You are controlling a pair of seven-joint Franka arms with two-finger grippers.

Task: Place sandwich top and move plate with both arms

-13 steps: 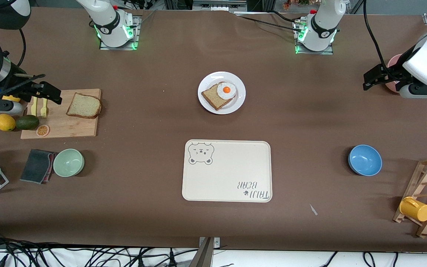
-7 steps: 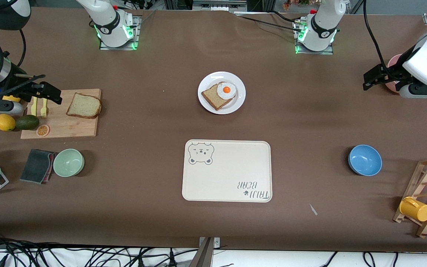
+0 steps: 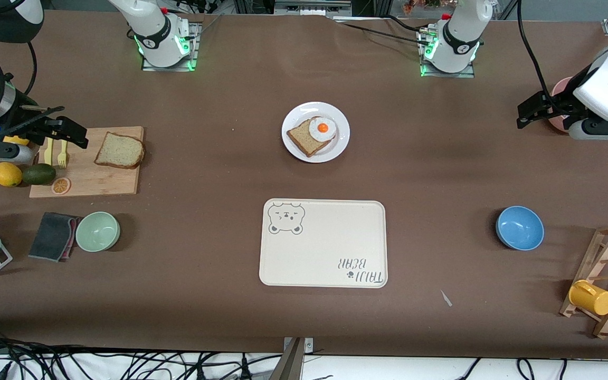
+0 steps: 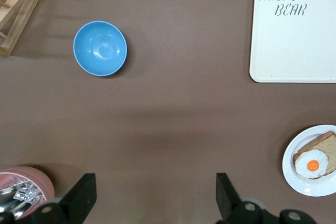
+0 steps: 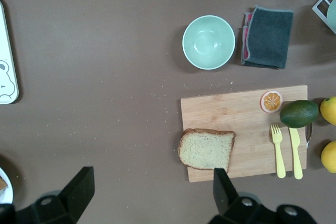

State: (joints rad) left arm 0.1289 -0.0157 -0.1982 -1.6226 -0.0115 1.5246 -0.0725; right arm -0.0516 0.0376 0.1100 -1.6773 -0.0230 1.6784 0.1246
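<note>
The sandwich top [image 3: 119, 150], a squarish tan bread slice with a darker brown crust and a plain face, lies flat on a pale wooden cutting board [image 3: 87, 179] toward the right arm's end of the brown surface [image 3: 203, 174], at the board's corner farthest from the front camera. On the same board lie a yellow plastic fork [image 5: 279, 150] and knife [image 5: 295, 152] and a round orange slice [image 3: 61, 185]; a dark green avocado [image 3: 38, 173] lies partly over the board's edge and a yellow lemon [image 3: 7, 174] sits just beside the board.

The round white plate [image 3: 296, 145] stands mid-surface, well apart from the board, carrying another bread slice with a fried egg [image 3: 322, 128] on it. The cream rectangular bear-print tray [image 3: 325, 245] lies nearer the front camera than the plate.

The right gripper [image 5: 149, 187] hangs over the board's edge with its fingers spread wide, grasping nothing. The left gripper [image 4: 155, 195] hangs over bare surface at the left arm's end, likewise released and empty, beside a pink round container [image 4: 23, 190].
</note>
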